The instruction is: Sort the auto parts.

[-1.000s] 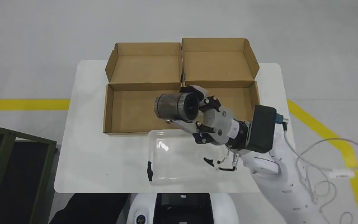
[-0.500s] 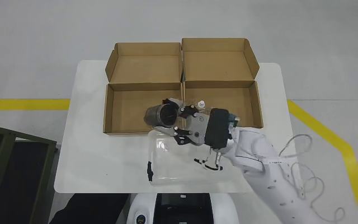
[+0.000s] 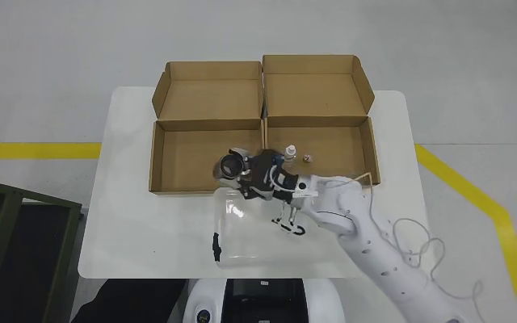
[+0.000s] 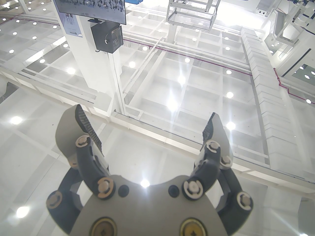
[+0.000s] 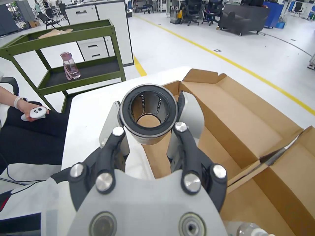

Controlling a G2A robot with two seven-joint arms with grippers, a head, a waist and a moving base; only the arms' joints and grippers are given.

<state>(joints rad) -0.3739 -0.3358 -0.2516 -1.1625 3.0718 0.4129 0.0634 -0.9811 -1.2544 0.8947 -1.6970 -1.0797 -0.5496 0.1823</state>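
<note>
My right pincer (image 3: 246,171) clamped on cylindrical bearing (image 3: 229,166), fingers (image 5: 193,116) pressing its sides. Bearing held over left cardboard box (image 3: 182,157), near that box's near right corner; whether it touches box floor, cannot tell. Right cardboard box (image 3: 343,145) touches left box's side, small white part (image 3: 289,150) inside. Clear tray (image 3: 242,246) on tabletop (image 3: 121,210), just beside left box's near wall. My left pincer (image 4: 147,114) apart, nothing between, pointing up at ceiling.
</note>
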